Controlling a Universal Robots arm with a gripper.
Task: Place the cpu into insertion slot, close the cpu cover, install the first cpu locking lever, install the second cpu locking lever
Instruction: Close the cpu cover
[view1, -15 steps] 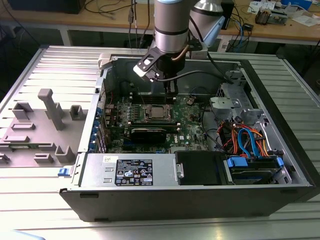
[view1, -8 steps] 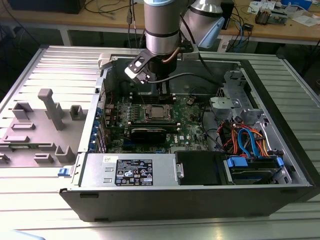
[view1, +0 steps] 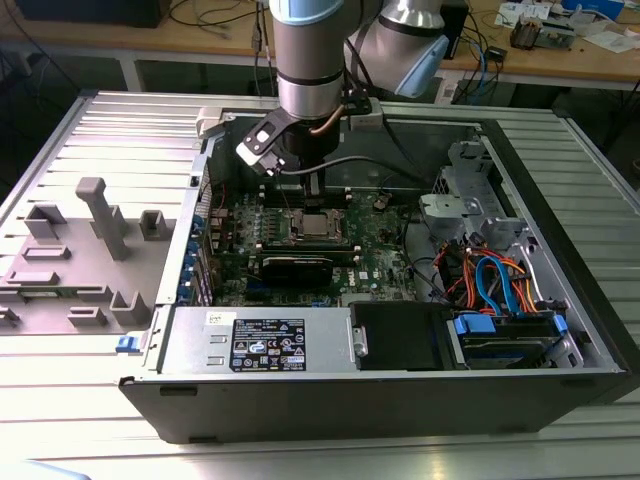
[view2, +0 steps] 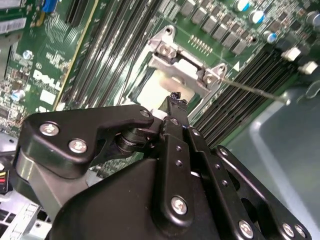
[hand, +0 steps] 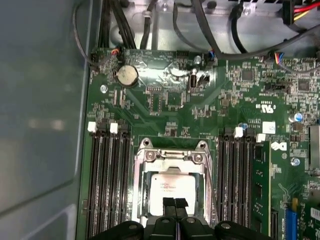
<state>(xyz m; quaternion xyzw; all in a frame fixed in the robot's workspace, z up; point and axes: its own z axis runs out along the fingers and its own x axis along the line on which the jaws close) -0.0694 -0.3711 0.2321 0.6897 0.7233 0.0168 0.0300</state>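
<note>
Cpu seated, gripper poised right above
The cpu (hand: 172, 185) lies in the insertion slot (hand: 137, 182), directly beneath the gripper (hand: 174, 202), whose 2 fingers (hand: 169, 206) are pressed together, gripping nothing. The cpu cover (hand: 173, 156) frames the cpu; memory slots (hand: 107, 185) flank the gripper on both sides.

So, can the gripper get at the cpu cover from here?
Probably yes: the shut gripper hangs just over the cpu cover, with nothing between them in the first wrist view.
</note>
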